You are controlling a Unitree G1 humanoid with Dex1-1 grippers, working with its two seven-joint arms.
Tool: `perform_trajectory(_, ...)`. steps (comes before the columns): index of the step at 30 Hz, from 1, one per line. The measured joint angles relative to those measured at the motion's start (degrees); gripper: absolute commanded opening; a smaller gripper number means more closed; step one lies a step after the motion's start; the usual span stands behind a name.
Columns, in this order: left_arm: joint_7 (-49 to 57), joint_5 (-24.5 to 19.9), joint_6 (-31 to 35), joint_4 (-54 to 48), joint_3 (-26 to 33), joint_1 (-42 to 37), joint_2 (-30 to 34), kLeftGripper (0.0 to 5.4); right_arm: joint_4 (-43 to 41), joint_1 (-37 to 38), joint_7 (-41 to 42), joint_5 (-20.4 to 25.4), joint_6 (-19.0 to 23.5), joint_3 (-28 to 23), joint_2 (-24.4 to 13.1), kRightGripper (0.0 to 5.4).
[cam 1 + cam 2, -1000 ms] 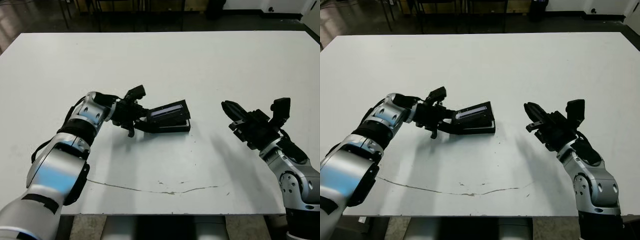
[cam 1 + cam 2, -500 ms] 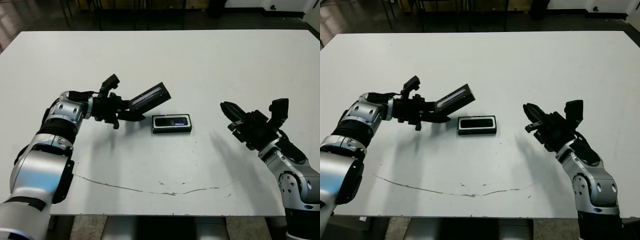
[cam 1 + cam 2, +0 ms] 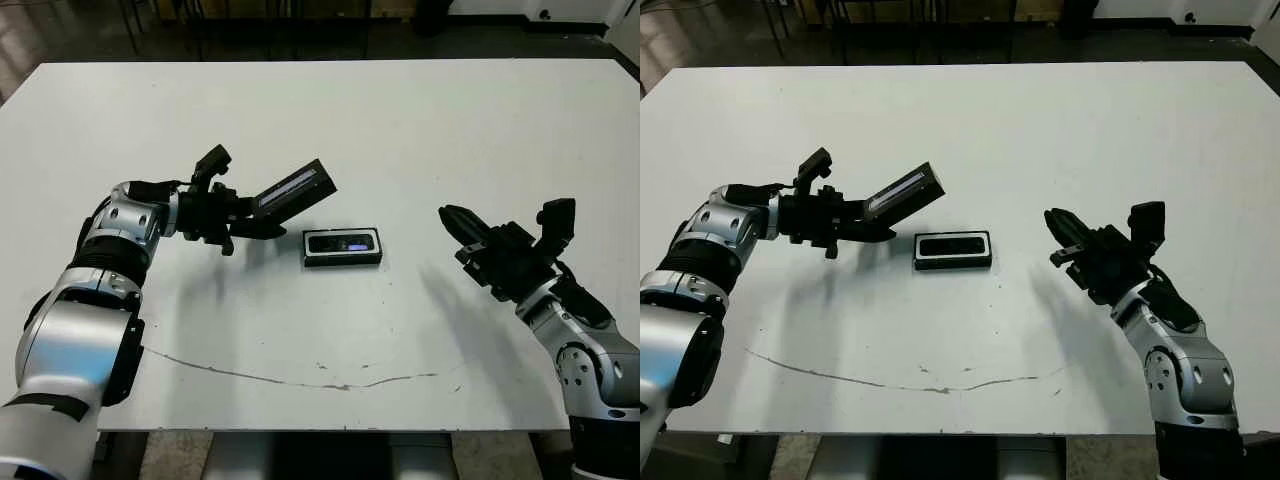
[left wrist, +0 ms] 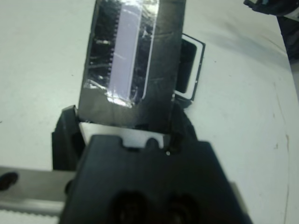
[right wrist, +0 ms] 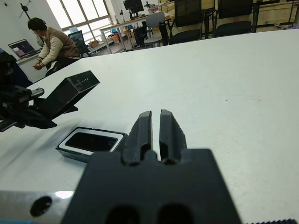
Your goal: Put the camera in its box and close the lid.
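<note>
Between left jaws, tilted lid [image 3: 293, 188].

The flat black rectangular lid [image 3: 293, 188] bears a pale grey-lilac strip. The shallow black-walled tray box [image 3: 343, 247] shows a white rim around the glossy black bar-shaped camera [image 3: 342, 242]. The tabletop [image 3: 400, 130] is white.

Head eyes overlook table [image 3: 400, 120]; wrist cameras sit close.
</note>
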Motion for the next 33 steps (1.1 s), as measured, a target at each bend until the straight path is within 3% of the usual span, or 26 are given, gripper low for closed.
perform_trajectory(33, -6.9, 8.8, -9.2, 3.3, -11.7, -4.5, -2.2, 1.26, -1.0, 0.2, -1.0, -0.1, 0.6, -0.3, -0.2, 0.00)
